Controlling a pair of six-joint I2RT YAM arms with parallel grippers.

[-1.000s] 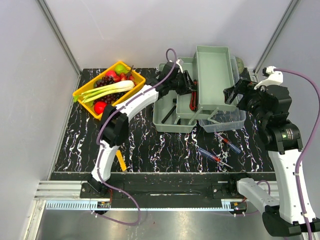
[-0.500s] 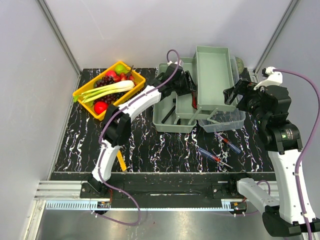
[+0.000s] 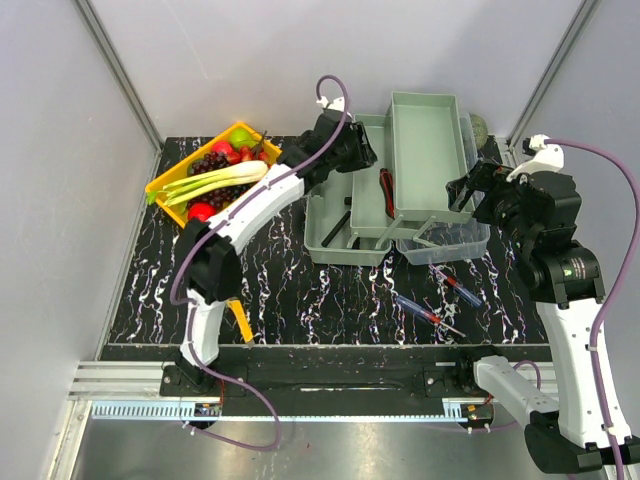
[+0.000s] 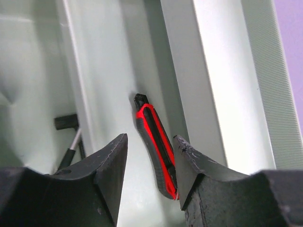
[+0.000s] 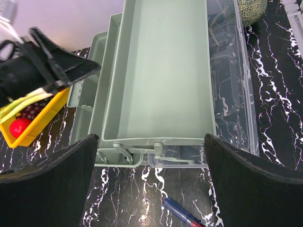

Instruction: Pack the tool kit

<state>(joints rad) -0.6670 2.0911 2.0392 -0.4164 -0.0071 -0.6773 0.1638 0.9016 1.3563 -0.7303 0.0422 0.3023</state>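
**So the red cutter is in, left hand backing off**

Quick update: a second ago the left hand (image 4: 150,142) was down inside the tool kit (image 3: 335,245), and now it has lifted out and pulled back toward the far left corner of the box. Its fingers are spread with nothing between them. The red and black cutter (image 4: 156,151) lies flat on the floor of the middle tray (image 3: 365,215), right under the hand in the wrist view, hard up against the wall of the raised top tray (image 3: 430,140). I'd call that a finished drop, so one tool is packed.

The right hand (image 5: 150,142) hasn't budged. It hangs spread wide and empty just above the near right end of the box.

Plenty left though. Two screwdrivers (image 3: 425,312) are on the tabletop (image 3: 300,300) in front of the box, nearer the right arm. A yellow tool (image 3: 242,322) sits by the left arm's base. The fold-out trays are spread open and the clear lid isn't shut. My guess is the screwdrivers go next, then the trays get folded in.
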